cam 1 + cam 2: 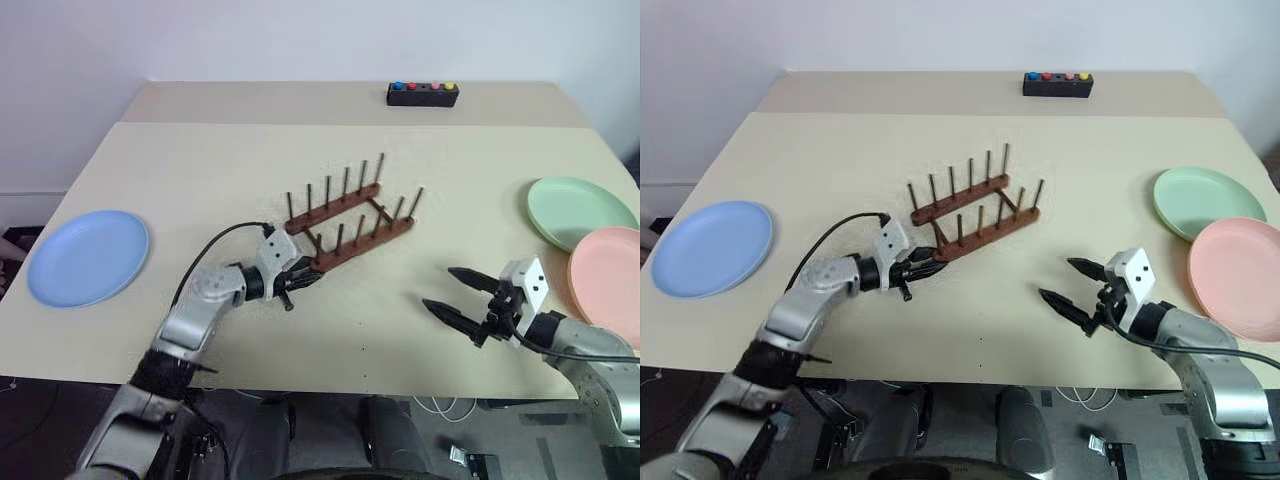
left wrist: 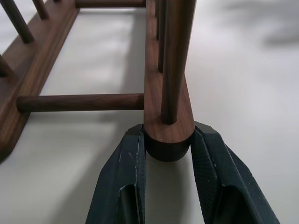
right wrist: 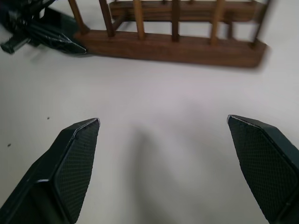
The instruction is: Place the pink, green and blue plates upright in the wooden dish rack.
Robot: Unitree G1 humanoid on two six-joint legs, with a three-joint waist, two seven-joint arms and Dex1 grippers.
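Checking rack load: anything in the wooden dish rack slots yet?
No plates: the wooden dish rack has bare pegs. The left hand grips one rail end. What is under the rails is the table.

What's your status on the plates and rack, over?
Left gripper shut on wooden dish rack rail end. Right gripper open, empty. Rack holds no plates. Nothing blocking.
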